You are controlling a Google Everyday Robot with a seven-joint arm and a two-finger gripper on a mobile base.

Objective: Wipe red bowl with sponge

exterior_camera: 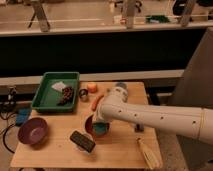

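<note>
While my arm (pixel 150 116) reaches across the table (pixel 120 150) from the right, my gripper (pixel 98 125) hangs above the red bowl (pixel 91 126), hidden behind my own wrist, so I cannot tell how it is set. A bit of the teal sponge (pixel 101 129) shows inside that bowl, right under my wrist. Just in front lies a black block (pixel 82 141). Well to the left sits the purple bowl (pixel 32 131). Behind it stands the green tray (pixel 44 92), with an orange cup (pixel 92 87) near its right side. A pale brush (pixel 148 152) lies at the table's front right corner.
</note>
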